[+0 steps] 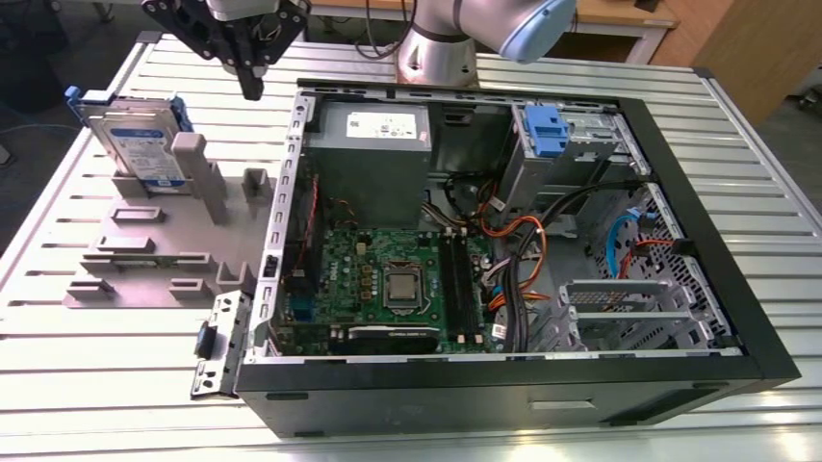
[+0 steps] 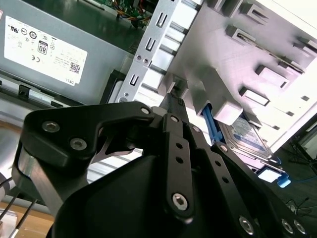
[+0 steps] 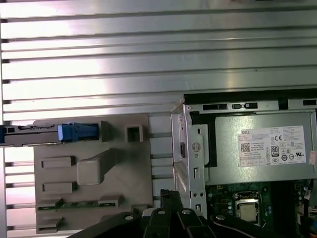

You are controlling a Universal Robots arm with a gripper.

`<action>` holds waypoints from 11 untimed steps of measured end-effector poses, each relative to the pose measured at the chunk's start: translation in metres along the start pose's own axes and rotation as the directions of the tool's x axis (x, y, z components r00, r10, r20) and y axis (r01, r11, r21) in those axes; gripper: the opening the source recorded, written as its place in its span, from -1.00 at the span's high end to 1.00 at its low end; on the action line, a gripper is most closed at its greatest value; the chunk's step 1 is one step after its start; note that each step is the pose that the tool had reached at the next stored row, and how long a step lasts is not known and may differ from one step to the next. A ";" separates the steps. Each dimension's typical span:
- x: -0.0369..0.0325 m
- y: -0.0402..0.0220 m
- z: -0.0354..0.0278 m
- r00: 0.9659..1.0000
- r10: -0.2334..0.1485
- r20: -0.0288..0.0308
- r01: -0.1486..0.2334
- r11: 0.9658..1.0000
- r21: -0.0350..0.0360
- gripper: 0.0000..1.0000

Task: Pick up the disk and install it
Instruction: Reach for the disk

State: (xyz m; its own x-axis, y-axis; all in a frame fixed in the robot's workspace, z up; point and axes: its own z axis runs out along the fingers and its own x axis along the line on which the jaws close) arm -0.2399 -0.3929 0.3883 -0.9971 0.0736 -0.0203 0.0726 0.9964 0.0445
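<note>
The gripper (image 1: 253, 89) hangs at the upper left of the exterior view, its fingers closed together on nothing, near the upper-left corner of the open computer case (image 1: 514, 397). The disk (image 1: 135, 144) stands on edge in the grey fixture (image 1: 141, 260) on the desk (image 1: 103, 385), to the exterior view's left of the gripper and apart from it.
</note>
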 end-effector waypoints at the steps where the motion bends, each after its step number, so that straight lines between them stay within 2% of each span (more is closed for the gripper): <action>1: 0.0013 0.0001 0.0001 1.000 -0.001 0.000 0.001 1.000 0.000 0.79; 11: 0.0092 -0.0003 0.0007 1.000 -0.004 0.000 0.004 1.000 0.000 0.79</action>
State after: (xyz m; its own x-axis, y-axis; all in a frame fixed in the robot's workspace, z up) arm -0.2491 -0.3925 0.3874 -0.9973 0.0700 -0.0203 0.0691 0.9966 0.0446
